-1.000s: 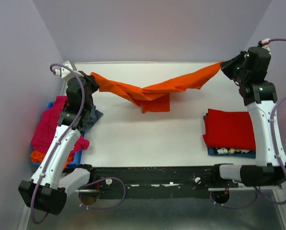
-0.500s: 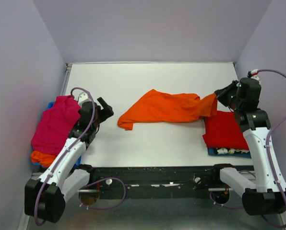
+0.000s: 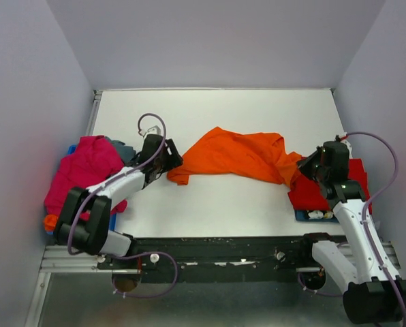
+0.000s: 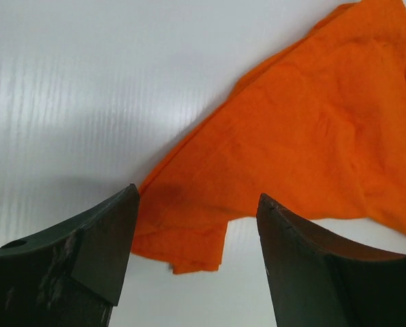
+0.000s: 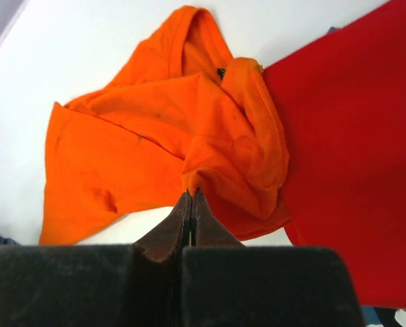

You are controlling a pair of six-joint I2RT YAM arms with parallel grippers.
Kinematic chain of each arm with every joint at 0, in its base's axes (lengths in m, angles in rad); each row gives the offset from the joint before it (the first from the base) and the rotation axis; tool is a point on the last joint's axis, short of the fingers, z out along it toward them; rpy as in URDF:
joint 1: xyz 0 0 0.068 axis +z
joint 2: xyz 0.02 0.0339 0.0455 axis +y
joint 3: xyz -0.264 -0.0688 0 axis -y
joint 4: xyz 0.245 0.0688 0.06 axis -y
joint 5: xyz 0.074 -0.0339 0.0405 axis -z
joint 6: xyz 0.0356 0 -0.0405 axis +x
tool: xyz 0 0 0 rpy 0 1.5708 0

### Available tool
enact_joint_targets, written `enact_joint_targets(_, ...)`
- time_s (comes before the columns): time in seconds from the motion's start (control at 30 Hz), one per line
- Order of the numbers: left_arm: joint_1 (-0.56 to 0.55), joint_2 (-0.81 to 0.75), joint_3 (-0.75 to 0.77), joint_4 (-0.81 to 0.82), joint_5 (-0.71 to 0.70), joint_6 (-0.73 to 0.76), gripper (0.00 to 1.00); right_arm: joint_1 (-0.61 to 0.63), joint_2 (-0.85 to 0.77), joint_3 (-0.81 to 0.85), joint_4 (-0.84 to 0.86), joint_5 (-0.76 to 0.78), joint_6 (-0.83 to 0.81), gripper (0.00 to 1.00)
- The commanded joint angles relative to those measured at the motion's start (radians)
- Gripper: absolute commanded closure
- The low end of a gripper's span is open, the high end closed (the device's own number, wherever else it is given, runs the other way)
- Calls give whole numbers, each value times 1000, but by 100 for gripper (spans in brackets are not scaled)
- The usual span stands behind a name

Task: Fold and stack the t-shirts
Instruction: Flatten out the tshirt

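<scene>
The bright orange t-shirt (image 3: 237, 155) lies crumpled across the middle of the white table (image 3: 210, 204). My left gripper (image 3: 172, 163) hovers open over its left corner. In the left wrist view that corner (image 4: 189, 238) sits between the spread fingers (image 4: 101, 252), which do not touch it. My right gripper (image 3: 300, 167) is shut on a bunched fold at the shirt's right end (image 5: 237, 150), its tips (image 5: 191, 193) pinching cloth. Beside it lies a folded red t-shirt (image 3: 329, 187), which fills the right side of the right wrist view (image 5: 353, 157).
A heap of t-shirts sits at the table's left edge: magenta (image 3: 84, 170) on top, grey-blue (image 3: 125, 148) behind, orange (image 3: 51, 221) below. A blue folded one with white print (image 3: 322, 214) lies under the red. Grey walls enclose three sides.
The orange shirt, held stretched in the air at the back by both grippers, has dropped onto the table. My left gripper let go, opened and came back to its left corner. The right drew nearer, still gripping.
</scene>
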Motion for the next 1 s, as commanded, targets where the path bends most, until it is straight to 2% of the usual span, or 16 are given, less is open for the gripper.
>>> enact_joint_targets(0.0,-4,189,167,57,61,66,19,-2,-11,-45,79,-14,-8,99)
enact_joint_targets(0.2,-53,475,549,36,176,218,16,-2,10,-76,98,-23,-14,99)
enact_joint_targets(0.33,-84,696,846,-58,271,257,21,-2,20,-85,99,-20,-17,99)
enact_joint_targets(0.5,-104,911,1143,-213,266,278,24,-3,15,-80,99,-25,-30,99)
enact_joint_targets(0.57,-104,973,1232,-256,268,278,28,-2,12,-80,101,-29,-30,99)
enact_joint_targets(0.67,-104,1039,1309,-307,274,274,34,-3,15,-80,104,-31,-30,99)
enact_joint_targets(0.8,-106,1048,1300,-313,253,257,34,-2,21,-79,104,-34,-30,99)
enact_joint_targets(0.9,-106,1042,1275,-301,265,257,47,-3,29,-80,107,-42,-30,99)
enact_joint_targets(0.97,-106,1039,1261,-282,301,251,61,-2,30,-82,107,-42,-28,99)
